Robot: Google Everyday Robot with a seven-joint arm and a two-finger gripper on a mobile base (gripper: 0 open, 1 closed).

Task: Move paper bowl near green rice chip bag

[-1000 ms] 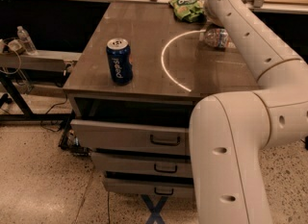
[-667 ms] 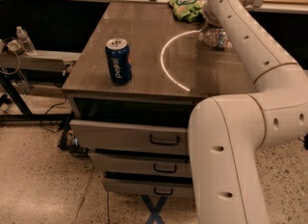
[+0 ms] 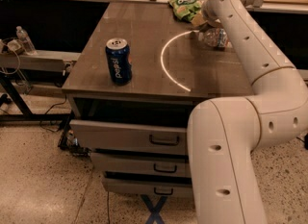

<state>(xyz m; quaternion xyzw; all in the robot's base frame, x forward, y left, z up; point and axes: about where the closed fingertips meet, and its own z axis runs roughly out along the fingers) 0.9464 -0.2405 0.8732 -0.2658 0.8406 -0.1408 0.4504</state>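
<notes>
The green rice chip bag [image 3: 184, 6] lies at the far edge of the wooden table [image 3: 144, 50]. Right next to it, on its near right side, a tan patch, apparently a finger of my opening gripper, shows by my wrist; most of it is hidden. My gripper [image 3: 202, 26] is at the far right of the table, beside the bag, largely hidden behind my own wrist and forearm.
A blue Pepsi can [image 3: 118, 60] stands upright near the table's front left. A clear plastic water bottle [image 3: 215, 38] lies by my forearm. A thin white arc [image 3: 166, 64] curves across the tabletop. Drawers [image 3: 130, 139] sit below the table.
The far end of my arm has shifted only slightly near the green bag. The can and the bottle have not moved.
</notes>
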